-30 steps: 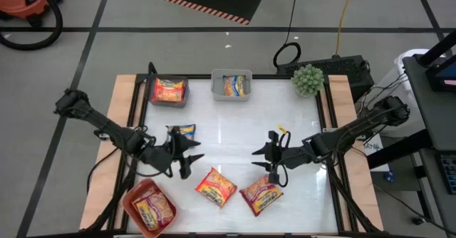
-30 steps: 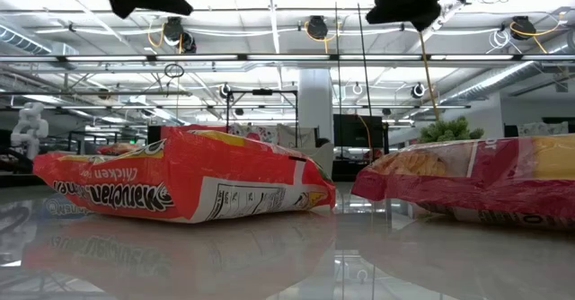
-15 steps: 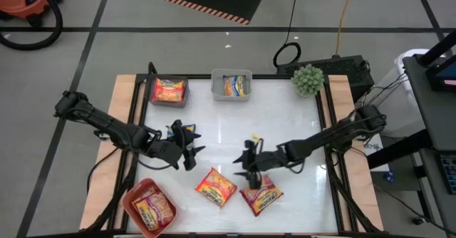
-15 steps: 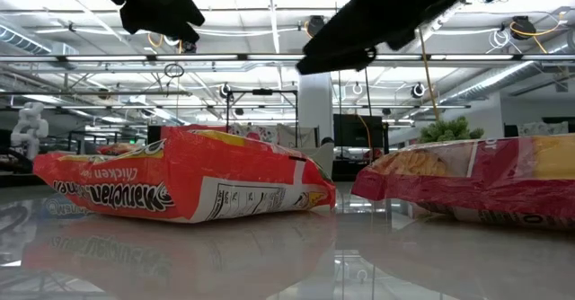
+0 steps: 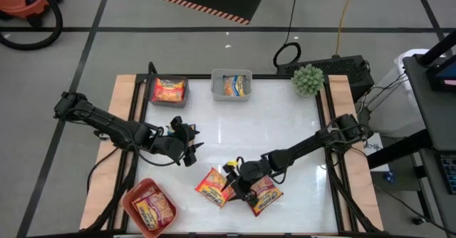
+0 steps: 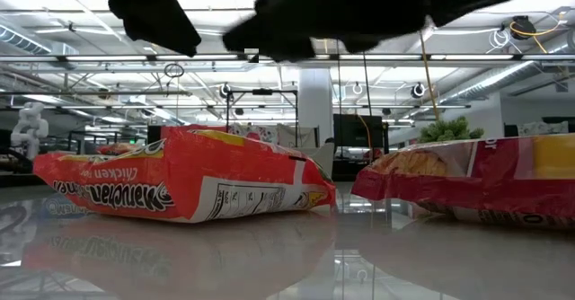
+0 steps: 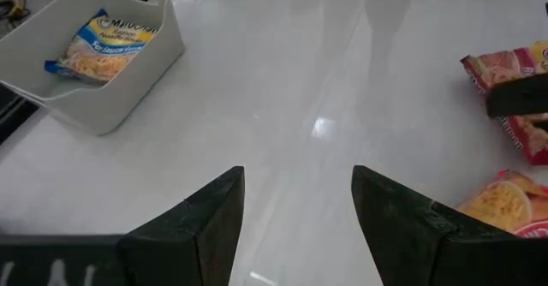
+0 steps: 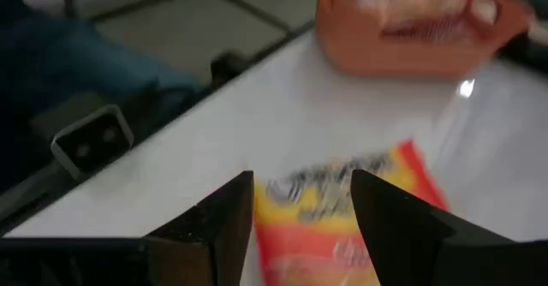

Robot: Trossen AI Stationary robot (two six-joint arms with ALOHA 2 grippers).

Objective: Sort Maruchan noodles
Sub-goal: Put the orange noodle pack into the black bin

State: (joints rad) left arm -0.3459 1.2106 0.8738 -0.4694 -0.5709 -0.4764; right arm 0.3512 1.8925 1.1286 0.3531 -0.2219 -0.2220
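Two packets lie flat near the table's near edge: an orange-red one (image 5: 216, 187) (image 6: 180, 188) and a silvery-pink one (image 5: 262, 195) (image 6: 476, 179). A blue-and-yellow packet (image 5: 175, 130) lies farther left, partly covered by my left arm. My right gripper (image 5: 229, 182) (image 8: 301, 200) hangs part open well above the orange-red packet (image 8: 338, 213), its fingers not yet down around the packet's end. My left gripper (image 5: 191, 145) (image 7: 298, 192) is open over bare table beside the blue packet.
A dark bin (image 5: 169, 92) at the far left holds an orange packet. A light grey bin (image 5: 231, 85) (image 7: 94, 55) holds a blue one, and a salmon-red bin (image 5: 148, 206) (image 8: 411, 20) at the near left holds another. A small plant (image 5: 308, 80) stands at the far right corner.
My right gripper has swept toward the table's left and near edge and dropped lower, ending over the orange-red packet. My left gripper has shifted a little toward the far edge, partly covering the blue packet. The packets have stayed where they were.
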